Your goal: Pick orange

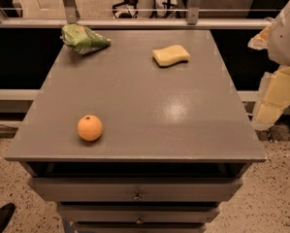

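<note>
The orange (pixel 89 127) is a small round fruit with a dark stem dimple. It sits on the grey cabinet top (pixel 144 96) near the front left corner. My gripper (pixel 269 106) hangs at the right edge of the camera view, beyond the cabinet's right side and off its top, far from the orange. It holds nothing that I can see.
A green snack bag (pixel 84 38) lies at the back left of the top. A pale yellow wavy sponge (pixel 171 55) lies at the back right. Drawers (pixel 135 191) are stacked below the front edge. A metal rail (pixel 135 23) runs behind the cabinet.
</note>
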Robot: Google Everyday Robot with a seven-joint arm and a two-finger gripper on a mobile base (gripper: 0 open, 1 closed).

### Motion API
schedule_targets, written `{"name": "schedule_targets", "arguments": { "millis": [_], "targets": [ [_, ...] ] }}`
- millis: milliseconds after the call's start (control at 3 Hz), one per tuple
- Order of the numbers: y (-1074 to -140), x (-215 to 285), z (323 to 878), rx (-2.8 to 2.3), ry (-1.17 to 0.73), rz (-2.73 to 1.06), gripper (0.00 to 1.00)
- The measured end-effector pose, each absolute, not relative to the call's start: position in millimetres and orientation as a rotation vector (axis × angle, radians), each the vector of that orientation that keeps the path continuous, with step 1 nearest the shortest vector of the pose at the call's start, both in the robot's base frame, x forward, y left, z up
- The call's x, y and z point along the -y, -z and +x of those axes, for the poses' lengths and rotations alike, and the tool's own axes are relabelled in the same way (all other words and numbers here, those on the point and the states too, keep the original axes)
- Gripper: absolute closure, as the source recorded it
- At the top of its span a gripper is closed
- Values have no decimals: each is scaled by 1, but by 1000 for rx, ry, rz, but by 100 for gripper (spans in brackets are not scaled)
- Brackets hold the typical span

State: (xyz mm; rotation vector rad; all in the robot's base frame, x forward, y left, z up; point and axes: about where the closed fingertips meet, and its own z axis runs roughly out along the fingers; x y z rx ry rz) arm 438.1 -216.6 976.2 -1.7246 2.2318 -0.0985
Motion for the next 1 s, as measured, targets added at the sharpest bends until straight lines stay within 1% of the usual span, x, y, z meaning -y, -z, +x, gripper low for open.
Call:
{"name": "schedule_targets", "arguments": {
  "millis": [667, 1000],
  "targets": [
    [-975, 211, 441, -2210, 71, -1694, 0],
    [-955, 165, 458, -2108, -60, -1681, 0]
  ]
}}
